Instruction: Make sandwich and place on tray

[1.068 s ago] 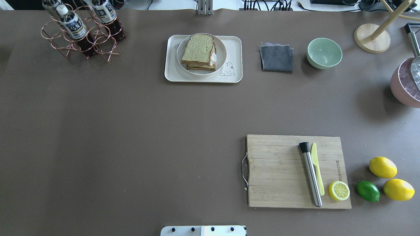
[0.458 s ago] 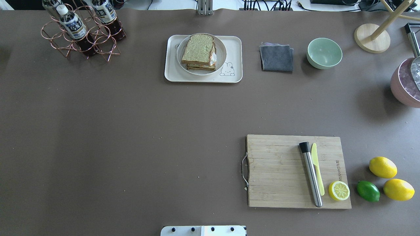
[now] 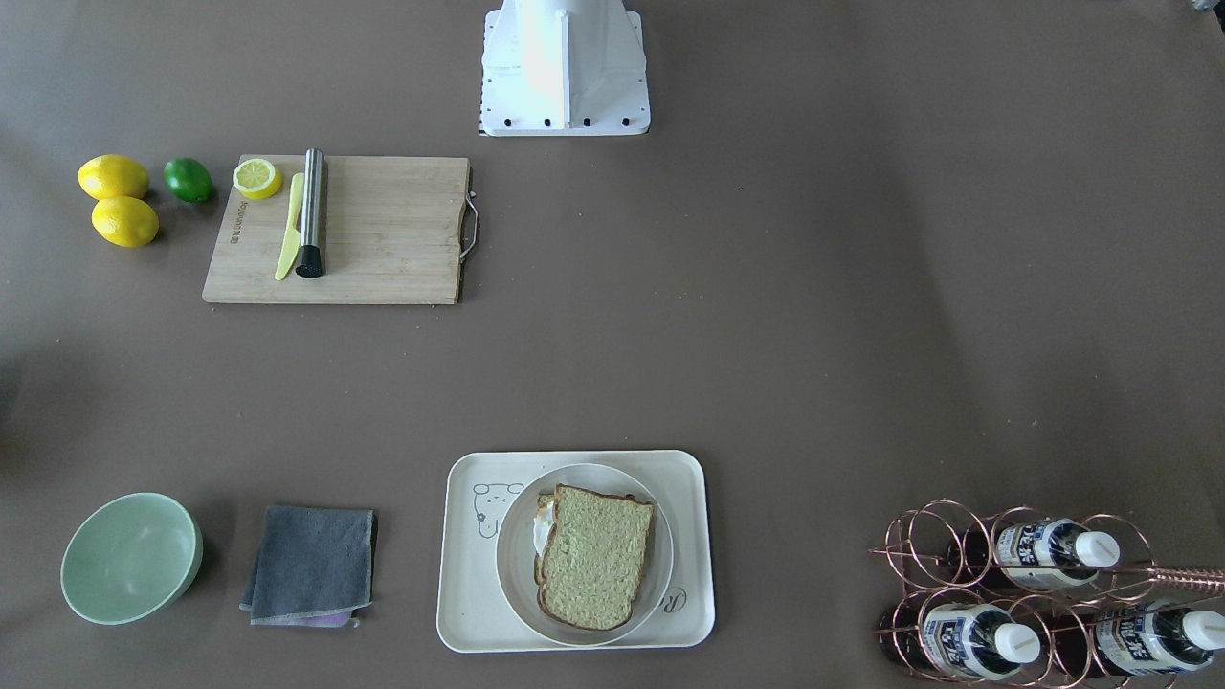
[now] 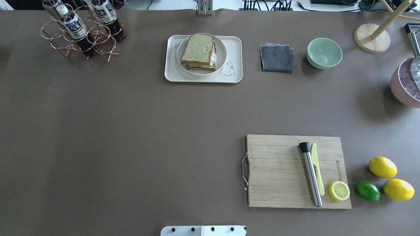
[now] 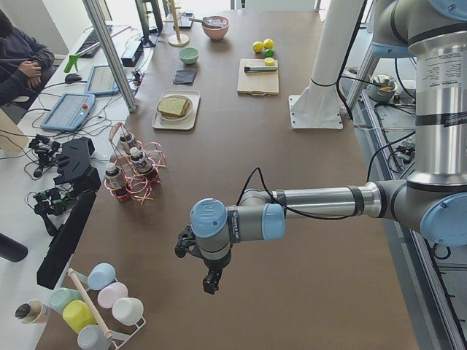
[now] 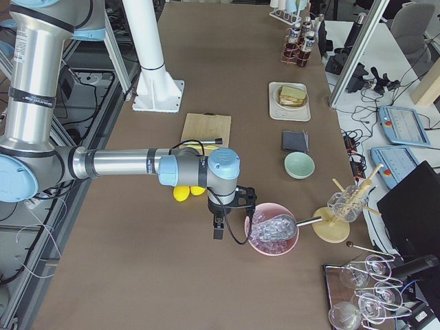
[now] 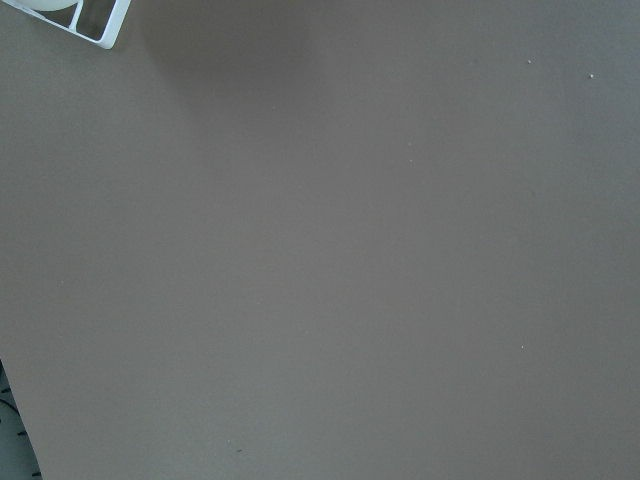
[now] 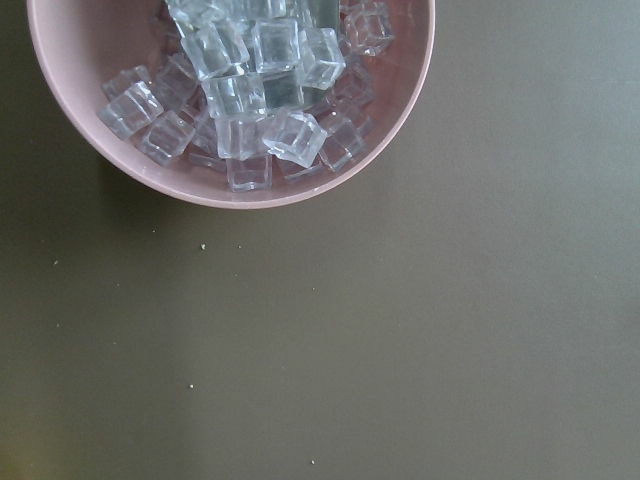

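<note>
The sandwich [image 4: 198, 49], two wholegrain slices with white egg showing at its edge, lies on a round white plate [image 4: 222, 51] on the cream tray [image 4: 234, 70] at the table's far middle. It also shows in the front view [image 3: 595, 555] on the tray [image 3: 469, 584]. My left gripper [image 5: 210, 281] shows only in the left side view, over bare table far from the tray. My right gripper [image 6: 218, 230] shows in the right side view, beside a pink bowl of ice. I cannot tell whether either is open or shut.
A wooden cutting board [image 4: 279, 170] holds a steel muddler [image 4: 311, 175], a yellow knife [image 4: 316, 167] and a lemon half [image 4: 339, 190]. Lemons [image 4: 382, 167] and a lime [image 4: 368, 191] lie beside it. A grey cloth [image 4: 276, 58], green bowl [image 4: 324, 52], bottle rack [image 4: 82, 31] and pink ice bowl [image 8: 232, 90] stand around.
</note>
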Controlling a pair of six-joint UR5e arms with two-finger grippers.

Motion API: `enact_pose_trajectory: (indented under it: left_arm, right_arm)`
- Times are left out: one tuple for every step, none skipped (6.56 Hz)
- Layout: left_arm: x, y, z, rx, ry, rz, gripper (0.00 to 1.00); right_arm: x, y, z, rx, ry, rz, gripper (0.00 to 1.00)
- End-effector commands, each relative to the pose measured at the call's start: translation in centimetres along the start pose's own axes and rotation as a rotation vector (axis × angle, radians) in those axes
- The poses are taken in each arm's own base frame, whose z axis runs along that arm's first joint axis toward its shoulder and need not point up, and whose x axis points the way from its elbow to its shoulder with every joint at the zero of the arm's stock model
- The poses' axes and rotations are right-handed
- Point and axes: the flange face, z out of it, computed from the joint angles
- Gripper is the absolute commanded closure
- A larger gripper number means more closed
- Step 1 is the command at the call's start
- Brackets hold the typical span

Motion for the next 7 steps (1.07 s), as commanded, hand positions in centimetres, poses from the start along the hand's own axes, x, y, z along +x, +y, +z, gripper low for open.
enact_pose_trajectory:
  left_arm:
    - [0.06, -0.12, -0.08, 0.001, -0.001, 0.001, 0.02]
    - [0.12, -0.19, -0.18, 0.006, -0.001, 0.005, 0.02]
    - [0.11, -0.24, -0.18, 0.011, -0.003, 0.008, 0.02]
    - [0.15, -0.27, -0.14, 0.01, -0.003, 0.009, 0.02]
    - [0.4, -0.35, 0.07, 0.019, 0.031, 0.007, 0.02]
    - [0.31, -0.26, 0.36, 0.019, 0.045, 0.002, 0.02]
    - [0.37, -0.3, 0.39, 0.019, 0.046, 0.004, 0.02]
  right_arm:
    - [-0.07, -0.06, -0.08, 0.002, -0.001, -0.001, 0.0]
    - [-0.36, -0.23, -0.32, 0.007, -0.004, -0.01, 0.0]
    - [-0.62, -0.45, -0.59, 0.013, -0.009, -0.013, 0.0]
    - [-0.73, -0.51, -0.58, 0.012, -0.021, -0.01, 0.0]
    - [-0.92, -0.49, -0.53, 0.01, -0.044, -0.01, 0.0]
    - [-0.95, -0.48, -0.47, 0.008, -0.051, -0.009, 0.0]
    - [-0.86, -0.47, -0.35, 0.006, -0.051, -0.005, 0.0]
